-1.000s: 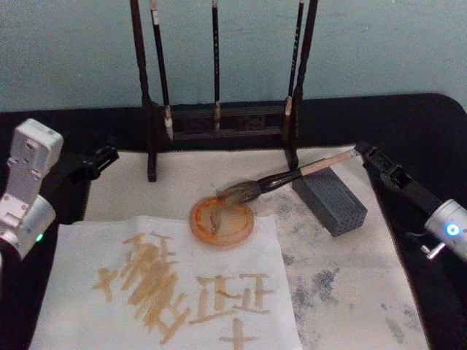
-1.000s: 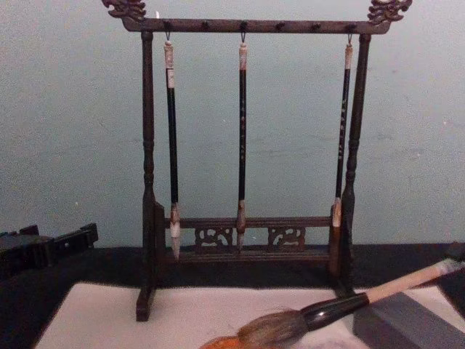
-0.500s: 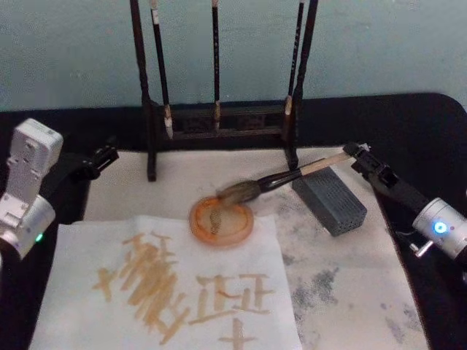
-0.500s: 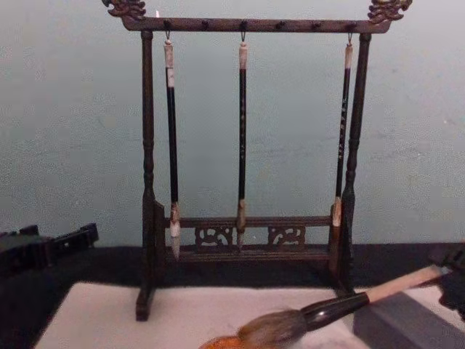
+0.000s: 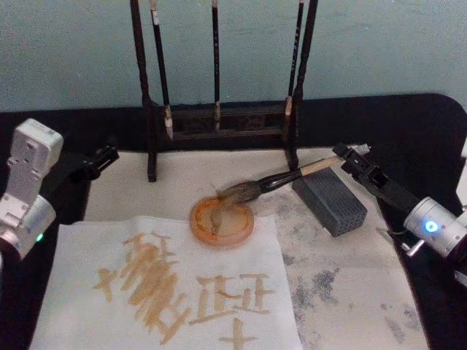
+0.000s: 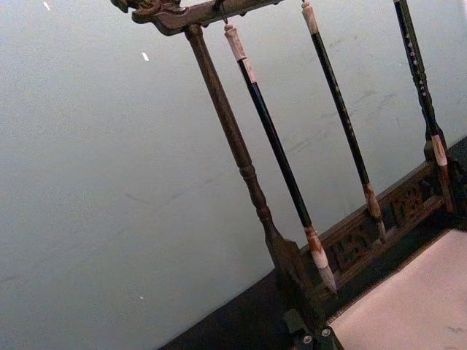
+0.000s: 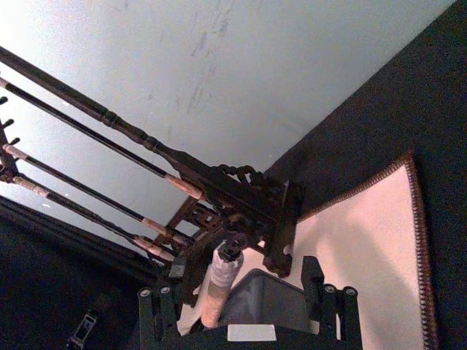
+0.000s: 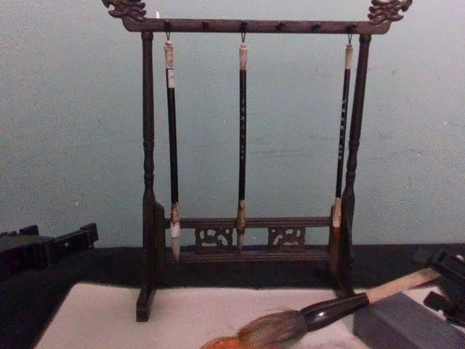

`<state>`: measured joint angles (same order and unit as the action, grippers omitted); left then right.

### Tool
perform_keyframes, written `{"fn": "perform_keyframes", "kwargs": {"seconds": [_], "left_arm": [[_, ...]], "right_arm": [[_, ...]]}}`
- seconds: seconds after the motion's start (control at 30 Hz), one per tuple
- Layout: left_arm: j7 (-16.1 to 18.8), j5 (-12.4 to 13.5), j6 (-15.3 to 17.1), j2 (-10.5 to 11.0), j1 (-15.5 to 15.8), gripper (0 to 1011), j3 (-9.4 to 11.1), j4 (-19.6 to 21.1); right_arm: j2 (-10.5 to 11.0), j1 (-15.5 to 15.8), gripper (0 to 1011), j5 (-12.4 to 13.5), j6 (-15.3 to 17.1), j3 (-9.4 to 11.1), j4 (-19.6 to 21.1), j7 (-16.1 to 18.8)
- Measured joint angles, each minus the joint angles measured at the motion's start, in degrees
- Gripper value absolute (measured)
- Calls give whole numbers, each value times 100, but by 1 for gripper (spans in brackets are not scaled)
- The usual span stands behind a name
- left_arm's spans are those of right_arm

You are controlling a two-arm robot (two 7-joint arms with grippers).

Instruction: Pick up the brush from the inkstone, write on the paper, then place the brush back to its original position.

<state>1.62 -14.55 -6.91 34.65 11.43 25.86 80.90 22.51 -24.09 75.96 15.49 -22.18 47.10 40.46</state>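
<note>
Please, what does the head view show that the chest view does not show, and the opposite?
Head view, not chest view: the paper at the front, with tan characters written on it.

Chest view, not head view: the rack's top bar with carved ends, from which the three thin brushes hang.

Both: the brush, with its tuft over the orange dish and its handle across the grey block. Both also show the right gripper at the handle's end and the left gripper, idle at the left.
</note>
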Motion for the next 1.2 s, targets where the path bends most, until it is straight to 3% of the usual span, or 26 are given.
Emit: {"fn": "perform_keyframes", "kwargs": {"seconds": [0.97, 1.2], "left_arm": [[0, 0, 0, 0, 0, 1002, 0, 0], [0, 1, 0, 0, 0, 1002, 0, 0]], "right_arm": [[1, -92, 1002, -90, 4, -74, -14, 179], [1, -91, 859, -87, 3, -71, -13, 174]]}}
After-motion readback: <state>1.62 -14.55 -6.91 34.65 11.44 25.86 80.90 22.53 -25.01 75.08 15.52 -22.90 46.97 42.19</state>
